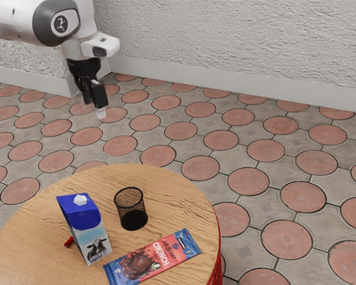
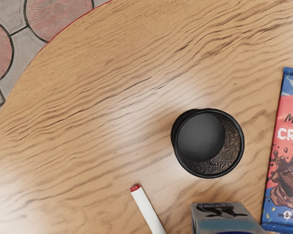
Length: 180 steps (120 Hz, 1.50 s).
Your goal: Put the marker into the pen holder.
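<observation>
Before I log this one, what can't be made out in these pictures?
Marker: mostly behind the milk carton in the exterior view; one end cut off by the wrist view's lower edge.
Milk carton: cut off by that same edge.
Chocolate bar: cut off by the wrist view's right edge.

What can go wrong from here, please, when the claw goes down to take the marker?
The marker lies close beside the milk carton, so a reach for it might bump or tip the carton. The marker is round and lies loose on its side, so a poor touch could make it roll. The pen holder has a fairly narrow mouth, so a marker brought in at a slant may catch on the rim.
</observation>
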### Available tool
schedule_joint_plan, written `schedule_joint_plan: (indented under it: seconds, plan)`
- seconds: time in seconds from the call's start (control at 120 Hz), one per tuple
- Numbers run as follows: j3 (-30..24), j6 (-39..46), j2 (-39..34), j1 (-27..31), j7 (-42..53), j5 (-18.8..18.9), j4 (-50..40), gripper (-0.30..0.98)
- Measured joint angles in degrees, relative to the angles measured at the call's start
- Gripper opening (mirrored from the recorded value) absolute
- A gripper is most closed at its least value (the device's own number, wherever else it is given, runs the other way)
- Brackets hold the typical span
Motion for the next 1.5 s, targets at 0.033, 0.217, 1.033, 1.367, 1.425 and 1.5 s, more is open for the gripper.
schedule_joint_plan:
  seconds: [0.033,0.217,1.033,1.367,1.425,1.5]
  plan:
    - [0.0,0.66,0.04,0.02,0.95,0.0,0.13,0.69]
    - [0.02,3.07,-0.27,0.11,4.45,-0.05,-1.18,0.69]
    - [2.63,32.26,-0.29,6.43,-15.81,2.66,-36.3,0.37]
    - [2.64,39.61,5.05,5.77,-21.61,1.87,-39.47,0.27]
    - [2.64,40.72,6.2,5.43,-22.34,1.5,-39.44,0.27]
    - [2.64,41.9,7.27,5.46,-23.18,1.21,-39.32,0.26]
